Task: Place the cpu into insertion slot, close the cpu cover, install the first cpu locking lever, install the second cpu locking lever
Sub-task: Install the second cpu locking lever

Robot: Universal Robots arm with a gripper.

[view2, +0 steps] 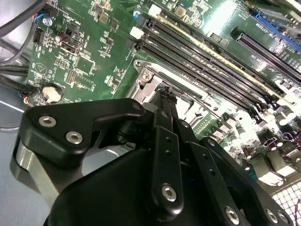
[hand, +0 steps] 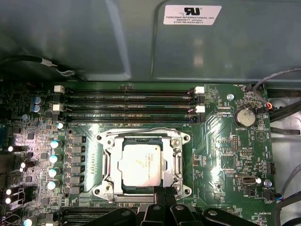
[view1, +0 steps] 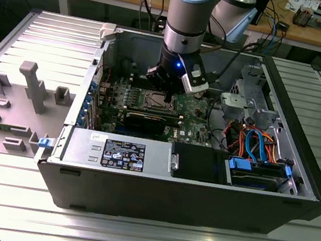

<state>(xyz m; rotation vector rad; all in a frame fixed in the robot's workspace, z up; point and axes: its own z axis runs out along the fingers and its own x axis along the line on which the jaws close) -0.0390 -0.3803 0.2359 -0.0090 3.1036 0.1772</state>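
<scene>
LABELS | white printed sticker (hand: pixel 193 14) on grey case wall (hand: pixel 94 42) | black sticker with white print (view1: pixel 123 155) on silver metal box (view1: pixel 80 144) | tiny white lettering on green board (hand: pixel 225 155) | faint marking, apparently engraved, on chip (hand: pixel 141 165) | only some legible enough to transcribe

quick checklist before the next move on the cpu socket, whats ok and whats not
1. cpu seated in the insertion slot: ok, silver top lies flat and square inside the frame.
2. cpu cover closed over the cpu: ok, frame lies flat around the chip.
3. Locking levers latched: cannot tell.
4. End effector position: ok, at the socket's edge in both wrist views.
5. End effector fingers open or shut: shut.
6. Memory slots beside the socket free of the arm: ok.
</scene>
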